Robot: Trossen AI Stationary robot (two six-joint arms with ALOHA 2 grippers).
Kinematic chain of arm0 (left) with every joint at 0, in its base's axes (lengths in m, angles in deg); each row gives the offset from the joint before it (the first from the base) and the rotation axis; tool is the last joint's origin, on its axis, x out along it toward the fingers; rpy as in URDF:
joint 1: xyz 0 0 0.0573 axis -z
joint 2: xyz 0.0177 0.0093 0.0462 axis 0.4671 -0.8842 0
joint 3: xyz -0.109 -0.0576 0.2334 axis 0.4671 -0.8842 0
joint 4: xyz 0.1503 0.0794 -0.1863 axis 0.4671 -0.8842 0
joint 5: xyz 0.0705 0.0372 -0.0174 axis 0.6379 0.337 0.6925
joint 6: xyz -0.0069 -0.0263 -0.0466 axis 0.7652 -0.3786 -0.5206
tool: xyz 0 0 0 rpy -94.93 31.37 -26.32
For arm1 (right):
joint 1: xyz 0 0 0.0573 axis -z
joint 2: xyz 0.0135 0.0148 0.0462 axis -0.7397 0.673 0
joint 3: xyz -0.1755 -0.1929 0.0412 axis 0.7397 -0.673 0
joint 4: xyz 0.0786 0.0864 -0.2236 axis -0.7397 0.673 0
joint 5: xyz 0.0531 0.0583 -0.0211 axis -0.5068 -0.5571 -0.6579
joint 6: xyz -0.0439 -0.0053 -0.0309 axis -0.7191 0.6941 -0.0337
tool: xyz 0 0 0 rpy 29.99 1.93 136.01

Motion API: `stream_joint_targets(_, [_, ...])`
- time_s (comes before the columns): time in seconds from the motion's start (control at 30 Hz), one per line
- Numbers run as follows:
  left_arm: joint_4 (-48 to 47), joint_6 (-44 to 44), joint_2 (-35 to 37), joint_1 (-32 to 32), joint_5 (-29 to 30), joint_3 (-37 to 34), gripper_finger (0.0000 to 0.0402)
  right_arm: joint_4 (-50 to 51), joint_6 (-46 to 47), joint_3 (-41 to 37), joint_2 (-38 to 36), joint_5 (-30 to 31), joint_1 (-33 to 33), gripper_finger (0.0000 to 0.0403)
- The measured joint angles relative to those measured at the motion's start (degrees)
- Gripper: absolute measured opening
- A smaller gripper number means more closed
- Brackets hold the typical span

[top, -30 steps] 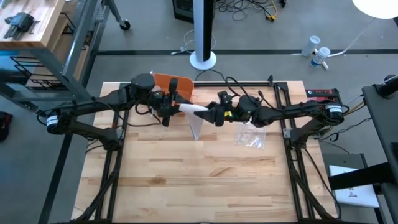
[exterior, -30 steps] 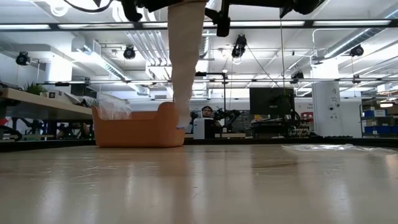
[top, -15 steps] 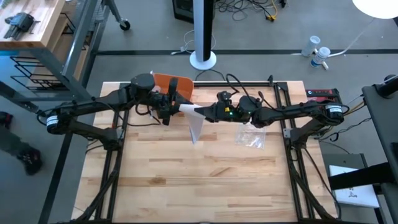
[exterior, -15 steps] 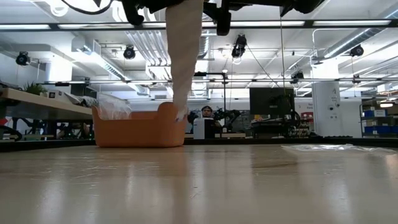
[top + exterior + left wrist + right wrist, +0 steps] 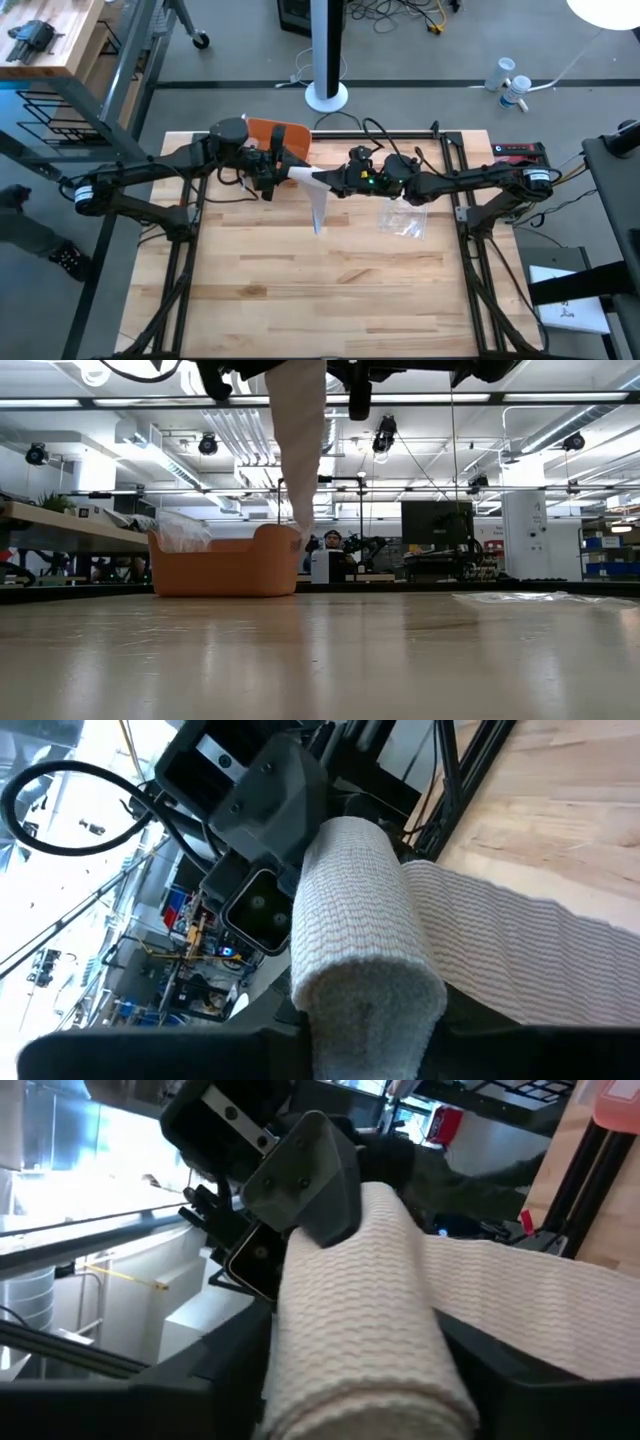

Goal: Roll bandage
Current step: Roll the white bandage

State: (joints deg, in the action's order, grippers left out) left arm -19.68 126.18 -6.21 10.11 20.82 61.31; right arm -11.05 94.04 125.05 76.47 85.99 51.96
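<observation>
Pale wooden planks make up the desk (image 5: 330, 290), which is framed by dark metal rails and stands on a grey concrete floor (image 5: 460, 90). At the far left of the high view a wooden workbench (image 5: 50, 35) is seen, and a person's dark shoe (image 5: 68, 260) shows on the floor beside the desk. The left pincer (image 5: 275, 172) is held above the desk's far half, and just behind it an orange tub (image 5: 285, 135) sits at the far edge. The white bandage (image 5: 312, 185) is held in the air between the two arms, its rolled part gripped from both ends and its loose tail hanging down toward the desk. In the left wrist view the left pincer (image 5: 365, 1030) is seen clamped on one end of the roll, and in the right wrist view the right pincer (image 5: 360, 1380) is clamped on the other end. The right pincer (image 5: 335, 180) meets the roll near the middle of the desk. A clear plastic wrapper (image 5: 403, 220) lies flat on the wood to the right. A white pole with a round base (image 5: 327, 95) stands beyond the desk. In the low view a workshop with ceiling lights, monitors and benches is seen behind the hanging bandage (image 5: 298, 450).
</observation>
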Motion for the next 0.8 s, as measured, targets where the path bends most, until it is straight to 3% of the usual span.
stream_joint_targets(0.17, [0.05, -2.1, 0.0, 0.02, 1.29, -0.17, 0.0083, 0.15, -0.17, 0.0, 0.02, 0.24, 0.02, 0.0152])
stream_joint_targets(0.33, [-0.11, -8.95, 0.0, 0.02, 1.45, -0.12, 0.0125, 0.38, -3.98, 0.0, 0.02, 0.33, 0.02, 0.0109])
stream_joint_targets(0.53, [-1.86, -26.2, 0.42, 0.0, 2.05, -0.08, 0.0189, 0.75, -21.35, 0.0, -0.26, -0.75, 0.13, 0.0116])
stream_joint_targets(0.8, [-9.16, -41.47, 0.65, 0.22, 0.69, -0.74, 0.0245, 8.73, -43.69, 0.0, -3.9, -5.07, 1.79, 0.011])
